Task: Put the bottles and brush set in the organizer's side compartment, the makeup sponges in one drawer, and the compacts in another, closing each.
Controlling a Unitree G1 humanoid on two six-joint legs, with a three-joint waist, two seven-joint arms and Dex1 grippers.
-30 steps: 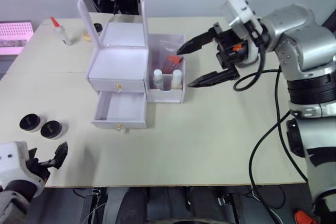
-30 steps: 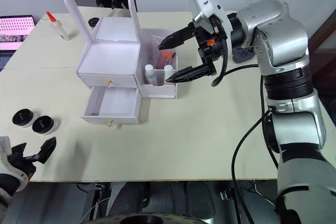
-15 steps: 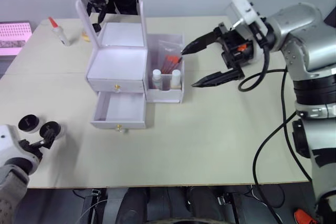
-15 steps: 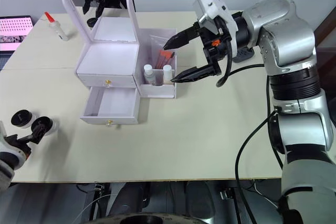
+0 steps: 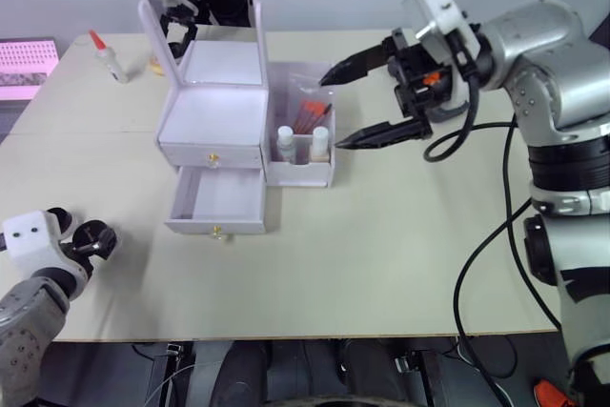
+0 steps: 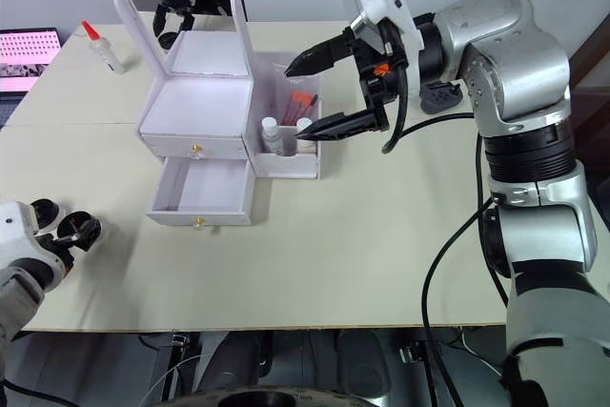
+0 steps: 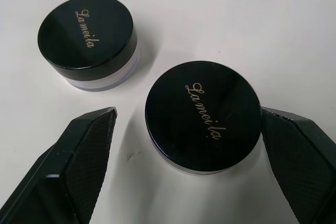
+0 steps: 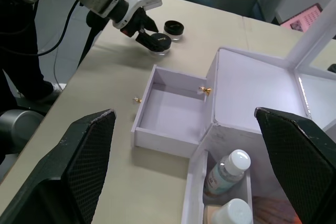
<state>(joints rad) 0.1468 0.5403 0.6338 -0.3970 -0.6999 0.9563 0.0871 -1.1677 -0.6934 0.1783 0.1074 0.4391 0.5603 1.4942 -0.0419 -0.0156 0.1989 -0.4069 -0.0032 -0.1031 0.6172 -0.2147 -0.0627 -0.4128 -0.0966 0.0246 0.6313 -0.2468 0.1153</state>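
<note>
Near compact [image 7: 203, 123] sits on the table [image 5: 381, 235] at its left front edge, black lid up, between the fingers of my left tool [image 7: 195, 167]; fingers apart, one each side, one already up against it, the other clear. Second compact [image 7: 88, 39] is just beside it, farther out, not touching. Main risk: one finger [image 7: 79, 156] stands just short of the narrow gap between the two compacts, so a skewed close could nudge the second one away or pinch both. Lids are smooth and round with a clear base below; if I clamp on the lid rim rather than the body, I'd expect it to squirt out or the lid to pop. Also close to the table edge, so a slip could send it off. Organizer [image 5: 212, 131] is well apart toward the middle; bottom drawer [image 5: 217, 199] is pulled out and looks empty, top drawer [image 5: 212, 153] is closed. Carry path has to clear the drawer's front wall and its gold knob [image 5: 217, 231], or I'd shove the drawer in or shift the whole box. My right tool [image 5: 345, 105] hangs wide apart, holding nothing, just beside the side compartment [image 5: 301, 145] with the bottles [image 5: 286, 142] and brush set [image 5: 310, 113] already in; a low sweep there could tip the bottles.
</note>
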